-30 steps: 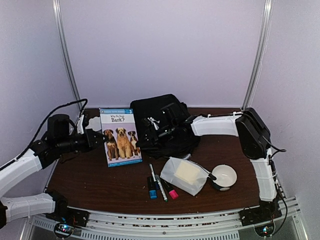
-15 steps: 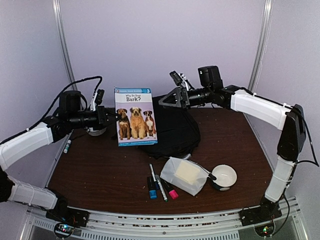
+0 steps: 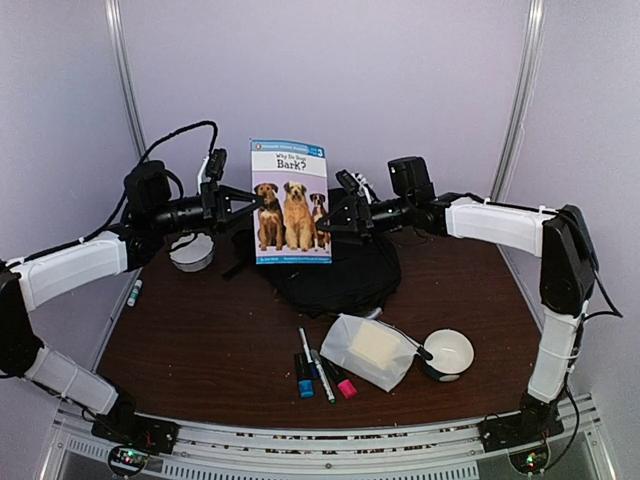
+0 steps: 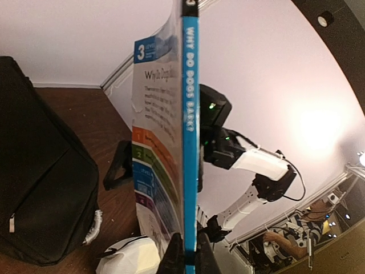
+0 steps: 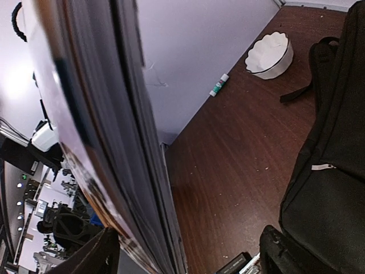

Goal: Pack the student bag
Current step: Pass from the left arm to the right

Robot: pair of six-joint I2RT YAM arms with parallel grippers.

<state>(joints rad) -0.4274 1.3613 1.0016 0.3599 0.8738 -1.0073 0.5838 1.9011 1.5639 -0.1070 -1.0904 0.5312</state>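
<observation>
Book [image 3: 291,200] is up in the air, upright, with the cover showing 3 dogs toward the top camera. Left fingers [image 3: 240,206] are pinched narrow on its spine edge; the left wrist view shows the blue spine clamped between them. Right fingers [image 5: 90,256] are spread wide, 1 on each side of the book's page edge, with a gap showing and no squeeze.

Backpack [image 3: 335,275] is black and lies flat at the back middle of the surface [image 3: 200,350], below and behind the book in the top view. Can't tell if it is zipped.

In front of it lies a white see-through pouch [image 3: 370,350], with a white bowl [image 3: 448,350] just right of the pouch. A few markers [image 3: 318,372] lie just left of the pouch. A scalloped white bowl [image 3: 191,250] sits back left under the left arm, and a small marker [image 3: 134,291] lies by the left edge.
</observation>
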